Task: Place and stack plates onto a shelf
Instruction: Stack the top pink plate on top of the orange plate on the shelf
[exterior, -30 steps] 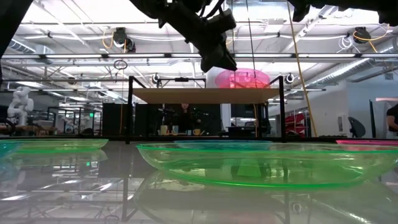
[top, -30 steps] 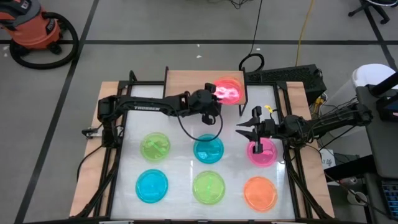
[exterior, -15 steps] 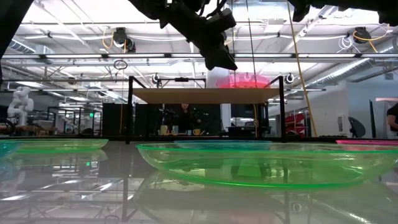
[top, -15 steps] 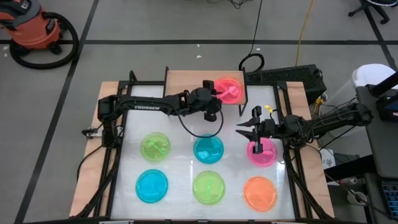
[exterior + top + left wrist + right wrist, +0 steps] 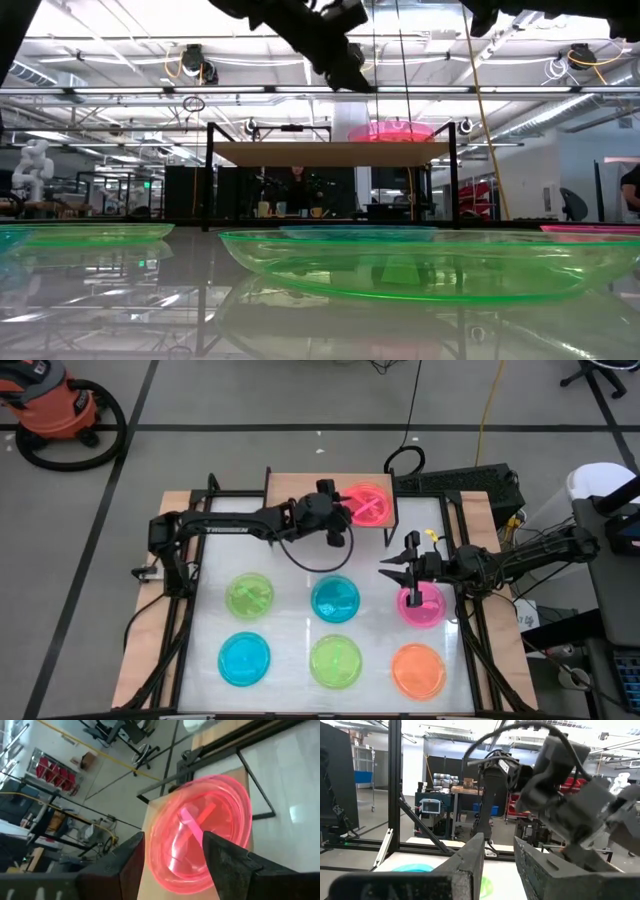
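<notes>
Now the left end effector (image 5: pixel 345 512) hangs over the shelf (image 5: pixel 295 488) at the far side of the bench (image 5: pixel 290 565). Its two fingers (image 5: pixel 227 862) are spread apart, and nothing is between them. Two stacked pink plates lie flat on the shelf, on its right half, just at 3 o'clock from the left end effector. From the left wrist view the same pink plates sit stacked on the light wood, past the open fingers and not touching them. In the low view the pink plates show as a thin pink shape on top of the shelf (image 5: pixel 330 152).

The right end effector (image 5: pixel 400 568) waits above the bench, near the right side. Its fingers (image 5: pixel 470 865) are a little apart and hold nothing. Another pink plate (image 5: pixel 421 606) lies on the bench right under that arm.

Six plates lie on the bench in two rows. In the far row, a green plate (image 5: pixel 249 596) is at 9 o'clock from a blue plate (image 5: pixel 335 599), and the pink one is at 3 o'clock from it. In the near row are a second blue plate (image 5: pixel 245 658), a second green plate (image 5: pixel 335 661) and an orange plate (image 5: pixel 418 669). None of them touch.
</notes>
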{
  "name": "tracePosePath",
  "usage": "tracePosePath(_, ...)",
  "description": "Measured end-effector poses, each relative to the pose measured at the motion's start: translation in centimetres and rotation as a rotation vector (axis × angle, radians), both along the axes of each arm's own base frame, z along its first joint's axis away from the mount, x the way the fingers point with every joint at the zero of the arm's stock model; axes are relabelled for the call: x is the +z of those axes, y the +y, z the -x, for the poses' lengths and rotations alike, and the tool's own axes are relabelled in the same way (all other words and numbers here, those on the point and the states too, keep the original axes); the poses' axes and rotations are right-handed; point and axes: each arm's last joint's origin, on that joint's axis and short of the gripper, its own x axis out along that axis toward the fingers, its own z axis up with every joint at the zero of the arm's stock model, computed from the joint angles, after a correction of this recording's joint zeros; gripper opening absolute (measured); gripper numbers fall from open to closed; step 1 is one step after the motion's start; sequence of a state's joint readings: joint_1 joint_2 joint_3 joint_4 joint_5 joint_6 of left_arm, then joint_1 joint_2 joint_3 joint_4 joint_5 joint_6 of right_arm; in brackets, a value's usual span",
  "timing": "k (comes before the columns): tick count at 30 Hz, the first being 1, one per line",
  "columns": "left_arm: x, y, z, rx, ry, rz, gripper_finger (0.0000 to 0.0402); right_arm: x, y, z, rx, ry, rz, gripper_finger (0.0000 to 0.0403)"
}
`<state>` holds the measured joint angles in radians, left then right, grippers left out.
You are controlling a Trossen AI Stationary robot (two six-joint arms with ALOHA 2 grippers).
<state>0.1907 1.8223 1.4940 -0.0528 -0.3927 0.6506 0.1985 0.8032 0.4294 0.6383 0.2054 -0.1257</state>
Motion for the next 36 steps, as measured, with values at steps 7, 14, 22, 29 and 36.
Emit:
tracePosePath(7,-0.5,-1.3,0.7,-0.295,0.059,0.27,0.0205,0.0,0.0,0.0,0.001,-0.001,-0.004,0.0089)
tracePosePath(14,-2.0,-0.4,0.8,-0.411,0.078,0.409,0.0204,0.0,0.0,0.0,0.001,0.0,-0.005,0.0089)
tracePosePath(22,-4.7,1.9,1.9,-0.37,0.066,0.477,0.0204,0.0,0.0,0.0,0.0,0.001,0.001,0.0089)
tracePosePath(29,-5.8,3.2,2.3,-0.372,-0.078,0.473,0.0204,0.0,0.0,0.0,-0.001,0.001,0.004,0.0089)
tracePosePath(36,-5.7,4.6,2.6,-0.29,-0.157,0.496,0.0204,0.0,0.0,0.0,-0.003,0.001,0.007,0.0089)
